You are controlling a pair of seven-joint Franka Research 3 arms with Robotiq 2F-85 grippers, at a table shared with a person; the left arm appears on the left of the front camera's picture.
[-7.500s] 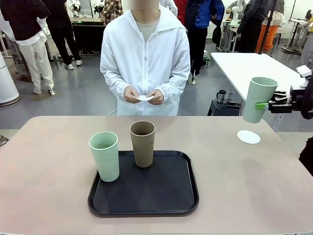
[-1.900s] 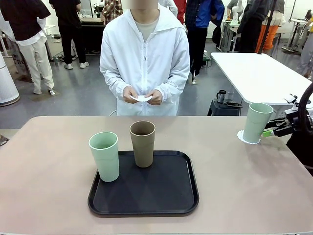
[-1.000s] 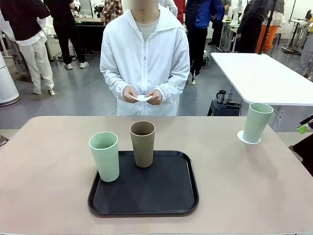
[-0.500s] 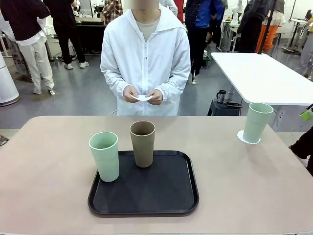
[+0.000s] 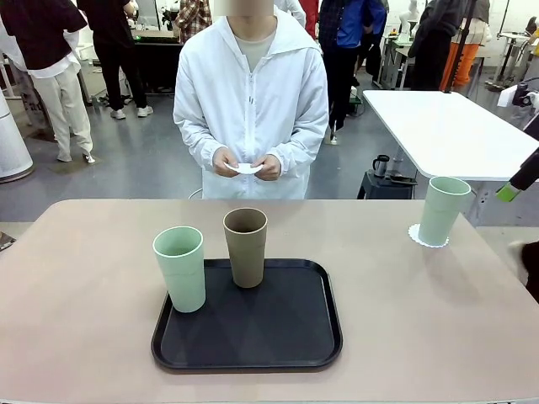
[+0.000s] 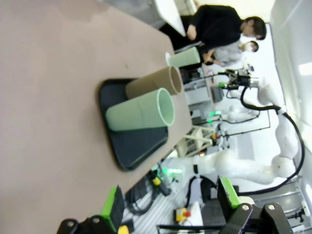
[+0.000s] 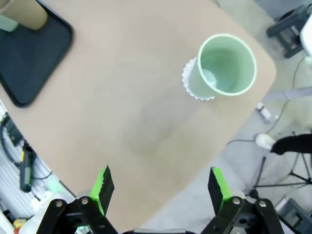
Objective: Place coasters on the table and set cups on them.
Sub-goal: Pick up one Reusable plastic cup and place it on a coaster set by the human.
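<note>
At the right of the front view, a pale mint tapered tumbler (image 5: 443, 210) stands on a white scalloped paper coaster (image 5: 415, 234) on the beige-pink table (image 5: 84, 278). Mid-frame, the other mint tumbler (image 5: 179, 269) and a tan-brown tumbler (image 5: 245, 247) sit on a black rounded tray (image 5: 253, 341). The right gripper (image 7: 160, 183) and left gripper (image 6: 170, 200) are spread wide — both empty.
</note>
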